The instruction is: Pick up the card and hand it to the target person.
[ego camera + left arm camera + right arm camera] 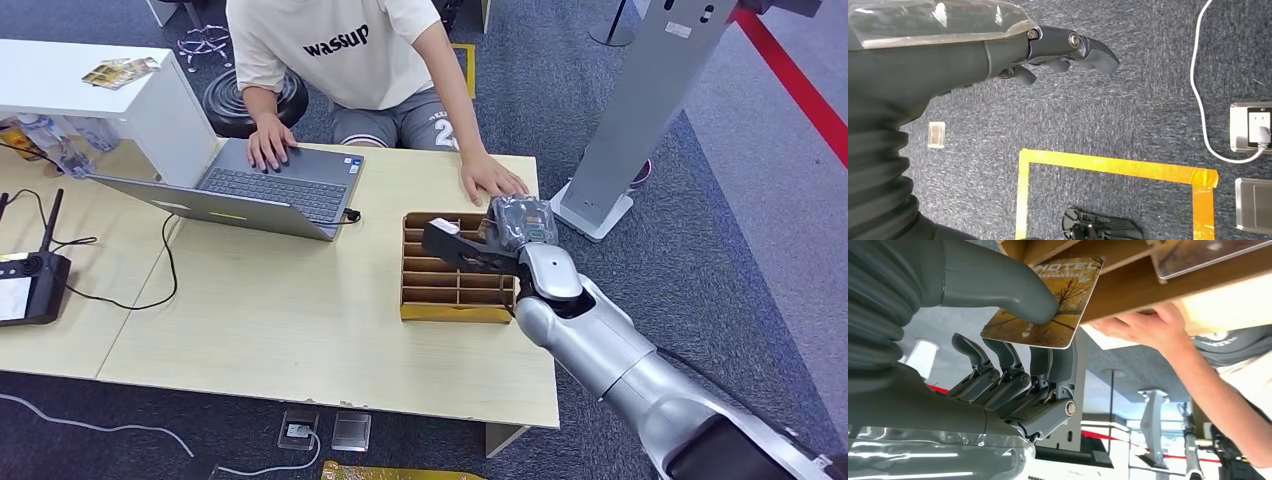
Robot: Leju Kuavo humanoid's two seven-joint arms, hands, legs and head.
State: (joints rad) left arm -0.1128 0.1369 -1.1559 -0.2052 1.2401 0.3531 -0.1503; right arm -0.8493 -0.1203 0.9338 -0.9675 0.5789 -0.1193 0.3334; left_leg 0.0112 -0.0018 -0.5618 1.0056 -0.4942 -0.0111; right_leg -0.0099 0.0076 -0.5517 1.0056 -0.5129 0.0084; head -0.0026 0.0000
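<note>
Over the slotted wooden box [455,268] at the right end of the worktop [300,320], the right robot hand [470,245] pinches one card [1048,305] between thumb and fingers. The wrist view shows this plainly: thumb pressed on the printed face, darker fingers [1048,365] behind it. The card reads "HOTEL" along one edge. It is just at the box, one end close against a wooden divider; I cannot tell whether it is fully clear of its slot.

Progress, as judged: grasp made, so the pickup is roughly half done. Lifting free, carrying across and handing over remain. The person [340,50] sits at the far side of the worktop, one hand [492,180] flat on the surface just beyond the box and near the robot hand, the other [270,140] on the laptop [270,190]. Neither is raised to receive yet.

The left robot hand [1068,50] hangs over the carpet, fingers open and nearly straight, holding nothing.

Counts:
- robot hands: two, one loaded
- cards: one held; a second stands in a neighbouring slot of the box [1198,255]; a small loose pile on the white shelf [120,72], number not legible
- boxes: one, with two columns of slots
- laptops: one, open
- people: one
- black handset with screen [30,285]: one, at the left end of the worktop
</note>
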